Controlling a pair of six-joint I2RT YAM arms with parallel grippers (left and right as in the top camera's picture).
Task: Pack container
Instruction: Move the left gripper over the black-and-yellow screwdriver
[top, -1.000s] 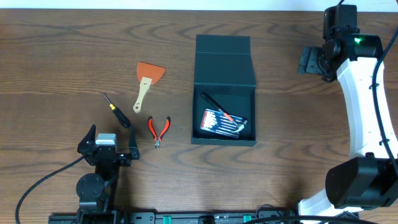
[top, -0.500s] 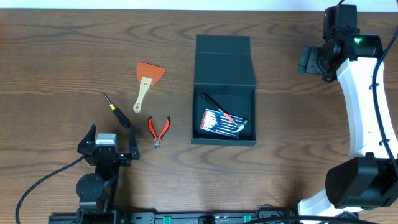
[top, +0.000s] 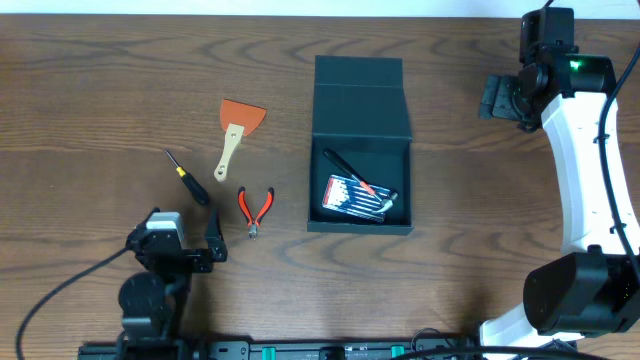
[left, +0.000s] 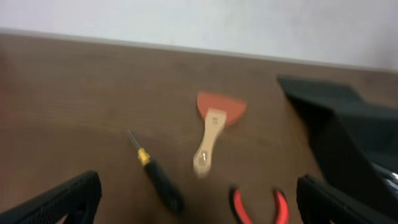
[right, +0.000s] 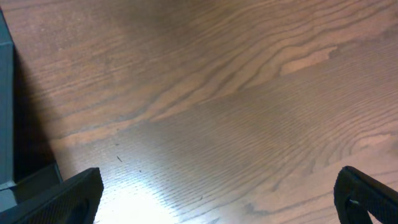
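The container (top: 361, 215) is a dark teal box lying open in the middle of the table, its lid flap (top: 362, 95) folded back flat. Inside lie a card of small tools (top: 358, 196) and a black-handled tool (top: 345, 165). Left of the box are red pliers (top: 255, 208), a black and yellow screwdriver (top: 188, 178) and an orange scraper (top: 238, 125). My left gripper (top: 175, 238) stands open and empty near the front edge, just short of these tools (left: 199, 208). My right gripper (top: 497, 98) is open over bare wood at the far right (right: 211, 199).
In the left wrist view the scraper (left: 214, 127), screwdriver (left: 158, 180) and pliers (left: 261, 205) lie ahead, with the box (left: 348, 130) at the right. The right wrist view shows the box's edge (right: 5, 106) at the far left. The white right arm (top: 585, 170) runs along the right side.
My left gripper has shifted and tilted slightly near the front edge. The right arm and all the tools have stayed where they were.
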